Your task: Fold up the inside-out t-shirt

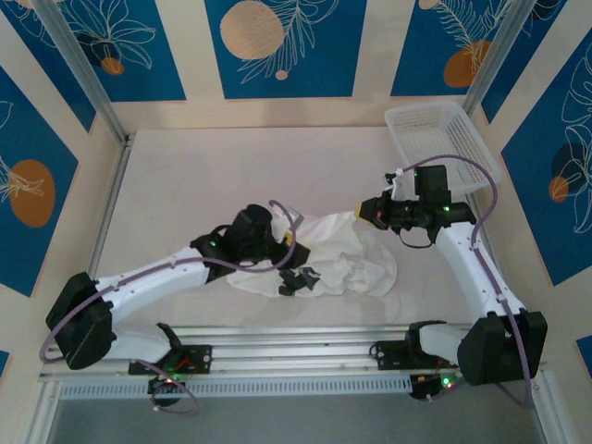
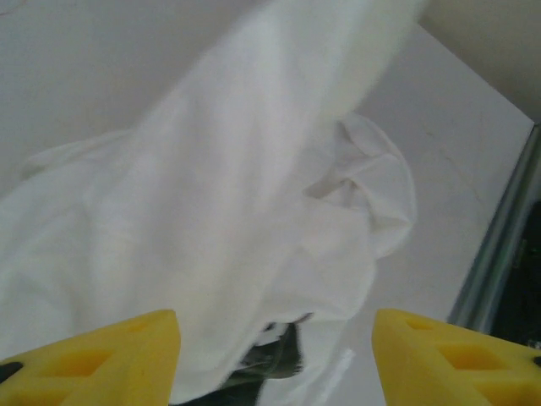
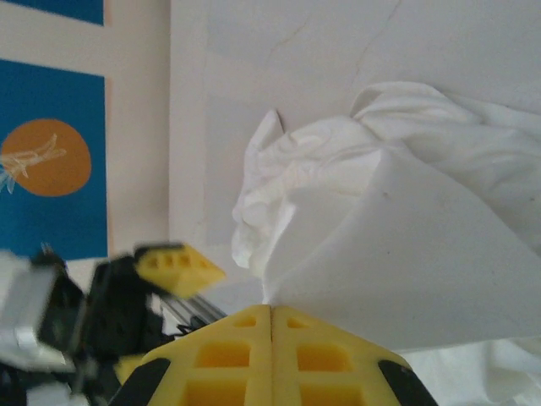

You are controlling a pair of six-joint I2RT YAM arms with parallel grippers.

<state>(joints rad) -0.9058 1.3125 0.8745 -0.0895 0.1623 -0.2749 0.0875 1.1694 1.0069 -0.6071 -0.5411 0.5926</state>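
The white table (image 1: 185, 176) carries everything. On it, near the front edge and between the two arms, the inside-out t-shirt (image 1: 356, 264) lies as a crumpled heap, not flat at all. The mesh basket (image 1: 435, 139) stands well apart in the far right corner. The shirt looks thin, soft and very light, so I judge that it will keep no shape: it will sag and fold on itself wherever it is lifted, and one pinched layer may slip or drag the other layers with it. The right gripper (image 3: 270, 315) has its yellow fingers (image 3: 228, 355) pressed together on an edge of the cloth, and from there a smooth sheet slopes down to the heap, stretched (a sign that this cloth follows a pull easily). The left gripper (image 2: 275, 338) stands wide apart with nothing between its pads (image 2: 110, 355); the cloth hangs just beyond them. For a good hold I would choose a firm border such as the hem, a shoulder seam or a sleeve end, where the cloth is doubled and slips less. Which border the right gripper has, I cannot tell. The small wrinkled lobe (image 2: 372, 186) could be a sleeve, but this is only my guess.
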